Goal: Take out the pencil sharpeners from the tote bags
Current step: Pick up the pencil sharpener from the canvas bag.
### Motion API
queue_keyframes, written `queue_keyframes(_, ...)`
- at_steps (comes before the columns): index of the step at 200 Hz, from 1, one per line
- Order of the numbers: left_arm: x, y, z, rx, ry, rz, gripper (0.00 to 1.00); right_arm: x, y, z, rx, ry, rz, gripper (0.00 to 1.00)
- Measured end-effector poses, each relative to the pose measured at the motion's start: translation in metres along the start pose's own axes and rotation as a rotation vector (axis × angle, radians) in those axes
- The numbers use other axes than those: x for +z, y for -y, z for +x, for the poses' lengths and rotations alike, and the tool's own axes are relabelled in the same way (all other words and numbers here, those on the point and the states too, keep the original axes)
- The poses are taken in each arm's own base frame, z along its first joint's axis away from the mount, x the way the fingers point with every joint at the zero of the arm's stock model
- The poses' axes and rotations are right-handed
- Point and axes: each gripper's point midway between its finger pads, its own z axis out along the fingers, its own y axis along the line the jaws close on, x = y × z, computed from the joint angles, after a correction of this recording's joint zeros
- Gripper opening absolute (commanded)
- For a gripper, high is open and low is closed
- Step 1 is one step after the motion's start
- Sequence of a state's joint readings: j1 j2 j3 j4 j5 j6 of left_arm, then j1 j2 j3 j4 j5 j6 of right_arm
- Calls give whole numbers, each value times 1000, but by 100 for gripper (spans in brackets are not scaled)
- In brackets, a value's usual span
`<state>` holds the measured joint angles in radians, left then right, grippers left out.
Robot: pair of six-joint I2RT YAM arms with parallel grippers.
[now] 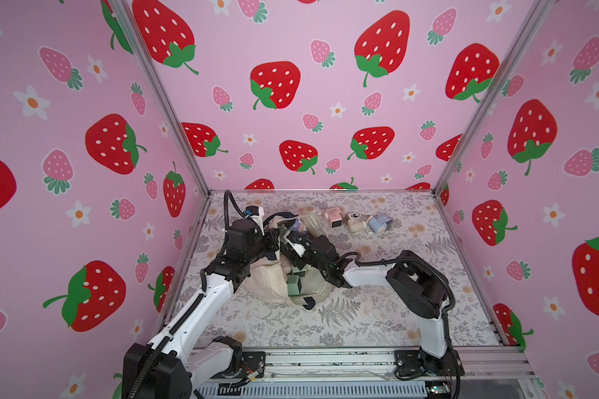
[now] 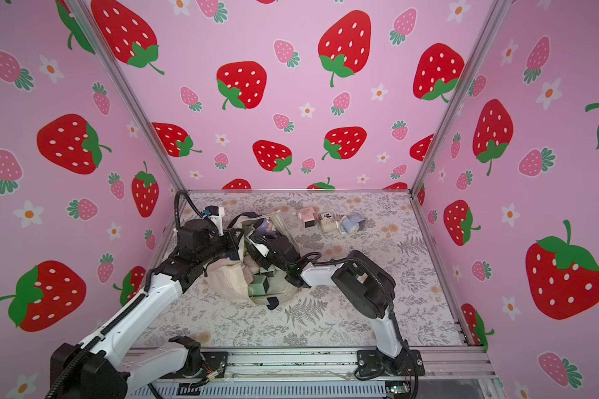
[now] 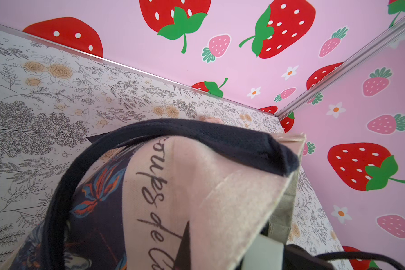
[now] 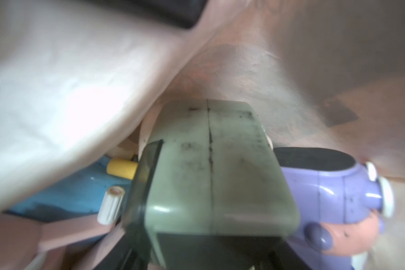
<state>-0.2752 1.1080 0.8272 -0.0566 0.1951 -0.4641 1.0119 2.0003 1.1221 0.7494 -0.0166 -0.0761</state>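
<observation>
Pencil sharpeners are the job, and three small plastic ones lie out on the floral-papered bench, well beyond my right claw: a pink boxy sharpener, a cream sharpener and a pale blue sharpener, close together in a row. The rest sit in the cream canvas tote bag with dark navy handles, slumped on the bench beneath both arms.

My left claw is pressed together at the bag's rim. I judge it pinches canvas to hold the mouth up, though its wrist view shows only fabric and handle. My right claw is down inside the mouth. Directly ahead of it a grey-green boxy sharpener fills the wrist view. A purple cartoon-shaped sharpener touches it on one side, and a blue sharpener with a yellow knob lies on the other, half under a canvas fold. The right jaws have most likely bitten on the grey-green one.

So I take this as the grasp stage of another extraction. Next I'd want a lift straight out through the mouth, clear of canvas and handle, while the left claw holds the rim.
</observation>
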Motion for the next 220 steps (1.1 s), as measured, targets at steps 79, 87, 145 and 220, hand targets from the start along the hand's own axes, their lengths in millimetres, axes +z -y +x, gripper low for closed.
queue_keyframes(79, 3, -1, 2, -1, -6, -2, 0, -7, -6, 8, -16, -17, -34, 79)
queue_keyframes(87, 3, -1, 2, -1, -6, -2, 0, -6, -7, 6, -16, -19, -39, 81)
queue_keyframes(145, 4, -1, 2, 0, -4, -3, 0, 3, -5, -12, -1, -1, -49, 65)
queue_keyframes(220, 11, -4, 4, -1, -11, -6, 0, -5, -8, -4, -2, -24, -60, 56)
